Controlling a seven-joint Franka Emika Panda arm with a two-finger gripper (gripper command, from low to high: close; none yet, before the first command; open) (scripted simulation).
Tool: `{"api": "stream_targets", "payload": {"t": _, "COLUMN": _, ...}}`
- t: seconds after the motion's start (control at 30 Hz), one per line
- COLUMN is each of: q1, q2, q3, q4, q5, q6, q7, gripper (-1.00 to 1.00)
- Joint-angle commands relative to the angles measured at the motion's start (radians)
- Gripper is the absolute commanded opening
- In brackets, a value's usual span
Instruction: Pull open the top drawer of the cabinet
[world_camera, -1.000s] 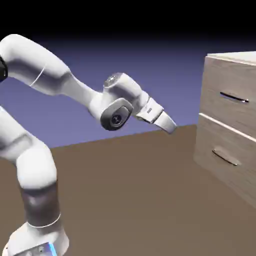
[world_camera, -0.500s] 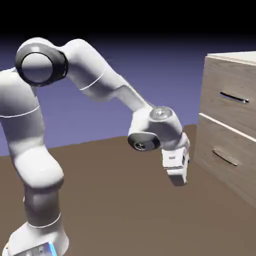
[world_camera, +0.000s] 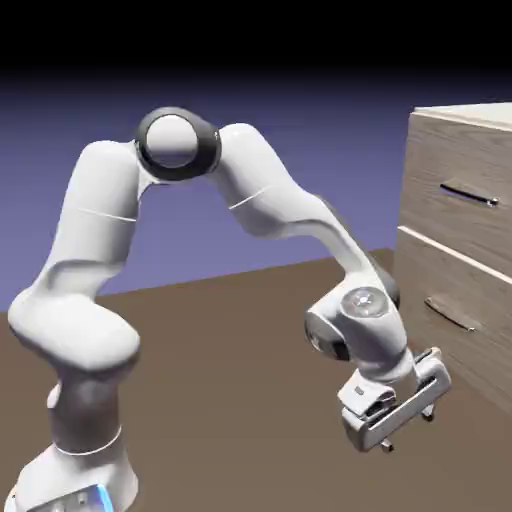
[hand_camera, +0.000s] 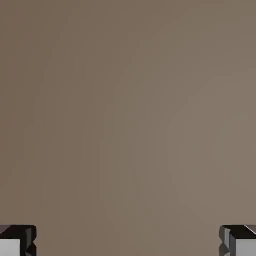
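The cabinet (world_camera: 460, 150) stands at the exterior view's right, grey-beige wood grain with a pale top. Its top drawer (world_camera: 445, 215) is flush with the cabinet's front and carries a thin dark bar handle (world_camera: 468, 195). My gripper (world_camera: 407, 430) hangs low over the brown table (world_camera: 220, 400), fingers pointing down, well below and to the left of that handle, in front of the lower drawer. It is open and holds nothing. In the hand view only bare brown table (hand_camera: 128, 115) shows, with the gripper (hand_camera: 128, 242) spread wide, one fingertip (hand_camera: 17, 241) in each bottom corner.
The lower drawer (world_camera: 440, 300) with its pale handle (world_camera: 450, 315) sits just right of the arm's wrist (world_camera: 360, 325). The arm arches high from its base (world_camera: 70, 480) at the lower left.
The arm has swung down and to the right over the last second. The hand dropped from mid-height to just above the table near the cabinet's lower drawer. Both drawers are unchanged.
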Motion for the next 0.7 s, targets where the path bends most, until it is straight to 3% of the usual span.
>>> {"api": "stream_targets", "payload": {"t": 0.0, "q1": 0.018, "q2": 0.035, "q3": -0.028, "q4": 0.017, "q5": 0.044, "q6": -0.008, "q7": 0.008, "gripper": 0.0}}
{"api": "stream_targets", "payload": {"t": 0.67, "q1": 0.376, "q2": 0.733, "q3": -0.59, "q4": 0.35, "q5": 0.913, "q6": -0.159, "q7": 0.17, "gripper": 0.0}}
